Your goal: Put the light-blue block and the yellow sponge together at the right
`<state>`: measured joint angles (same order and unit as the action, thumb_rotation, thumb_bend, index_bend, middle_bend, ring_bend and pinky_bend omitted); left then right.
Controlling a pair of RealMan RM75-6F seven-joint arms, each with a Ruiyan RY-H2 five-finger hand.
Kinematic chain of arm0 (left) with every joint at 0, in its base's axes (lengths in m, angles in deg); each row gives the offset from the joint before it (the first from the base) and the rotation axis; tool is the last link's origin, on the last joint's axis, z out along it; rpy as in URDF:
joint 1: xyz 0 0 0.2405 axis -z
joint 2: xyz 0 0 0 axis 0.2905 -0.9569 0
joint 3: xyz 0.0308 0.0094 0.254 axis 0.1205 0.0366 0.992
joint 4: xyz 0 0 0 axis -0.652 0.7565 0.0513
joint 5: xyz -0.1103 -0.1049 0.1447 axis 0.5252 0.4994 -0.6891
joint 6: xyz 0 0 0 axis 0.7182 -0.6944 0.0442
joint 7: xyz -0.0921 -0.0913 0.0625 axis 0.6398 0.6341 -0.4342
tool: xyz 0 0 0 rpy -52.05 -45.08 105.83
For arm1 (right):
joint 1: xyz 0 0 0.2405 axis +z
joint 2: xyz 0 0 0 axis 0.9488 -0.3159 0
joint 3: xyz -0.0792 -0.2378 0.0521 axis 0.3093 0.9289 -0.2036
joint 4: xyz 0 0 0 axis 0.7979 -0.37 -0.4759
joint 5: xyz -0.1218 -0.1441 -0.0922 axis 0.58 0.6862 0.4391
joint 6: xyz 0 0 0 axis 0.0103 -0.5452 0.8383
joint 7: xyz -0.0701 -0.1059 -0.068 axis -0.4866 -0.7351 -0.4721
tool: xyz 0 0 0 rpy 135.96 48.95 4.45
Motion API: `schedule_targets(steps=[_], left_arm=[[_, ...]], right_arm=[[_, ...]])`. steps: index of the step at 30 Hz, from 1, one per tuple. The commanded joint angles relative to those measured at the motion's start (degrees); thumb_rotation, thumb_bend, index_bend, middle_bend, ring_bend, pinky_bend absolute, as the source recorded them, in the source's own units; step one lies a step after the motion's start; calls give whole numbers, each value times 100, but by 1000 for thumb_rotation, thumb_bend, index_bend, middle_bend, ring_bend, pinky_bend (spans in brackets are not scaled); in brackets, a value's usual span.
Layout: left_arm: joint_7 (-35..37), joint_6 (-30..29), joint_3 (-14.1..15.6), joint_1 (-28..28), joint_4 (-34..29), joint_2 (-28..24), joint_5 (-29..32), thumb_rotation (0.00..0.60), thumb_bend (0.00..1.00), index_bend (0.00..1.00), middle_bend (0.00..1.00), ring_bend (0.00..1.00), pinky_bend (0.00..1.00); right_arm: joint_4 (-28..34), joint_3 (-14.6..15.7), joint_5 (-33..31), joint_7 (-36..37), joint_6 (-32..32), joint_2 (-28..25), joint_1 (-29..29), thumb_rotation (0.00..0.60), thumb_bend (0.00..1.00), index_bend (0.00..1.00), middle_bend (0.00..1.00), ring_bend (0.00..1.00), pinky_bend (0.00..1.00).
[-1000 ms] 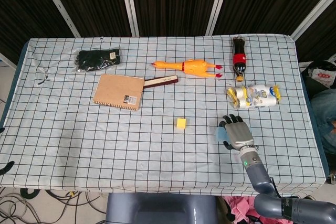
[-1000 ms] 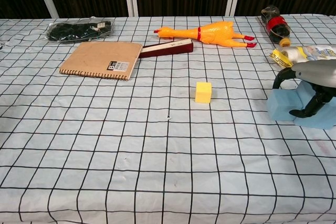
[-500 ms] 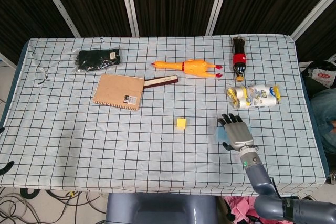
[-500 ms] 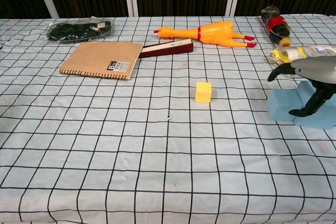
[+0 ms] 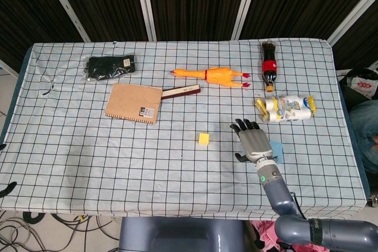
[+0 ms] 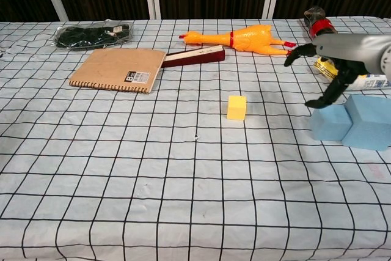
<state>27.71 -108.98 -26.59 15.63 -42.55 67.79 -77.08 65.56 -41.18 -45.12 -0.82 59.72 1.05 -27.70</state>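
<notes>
Checked tablecloth point(image 5: 118, 146) covers the whole bench; the light-blue block point(image 6: 351, 128) rests at the near right, already where it belongs. Above it the right hand point(image 5: 253, 140) hovers released, fingers spread, facing the yellow sponge point(image 6: 236, 107) at centre, likely its next pick

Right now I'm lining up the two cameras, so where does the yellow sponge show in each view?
Head view: the yellow sponge sits slightly right of center on the checked cloth, left of the right hand.
Chest view: the yellow sponge lies just right of center, left of the light-blue block.
Shared landmark: the rubber chicken lies beyond it in both.
</notes>
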Motion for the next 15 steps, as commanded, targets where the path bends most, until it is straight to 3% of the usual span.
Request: schedule_targets(steps=[1, 7, 15], left_arm=[[31, 6, 21, 7, 1, 5, -50, 600, 33, 182, 55, 0, 0], [134, 39, 49, 25, 34, -15, -116, 600, 33, 182, 55, 0, 0], [130, 60, 89, 47, 50, -8, -210, 600, 34, 182, 55, 0, 0]], right_arm=[[-52, -516, -852, -259, -69, 318, 555, 600, 233, 178, 45, 38, 91], [-711, -877, -1904, -653, -63, 1004, 1344, 600, 227, 196, 44, 38, 92], [-1803, -979, -2608, -948, -64, 1848, 1965, 600, 194, 250, 44, 38, 91]])
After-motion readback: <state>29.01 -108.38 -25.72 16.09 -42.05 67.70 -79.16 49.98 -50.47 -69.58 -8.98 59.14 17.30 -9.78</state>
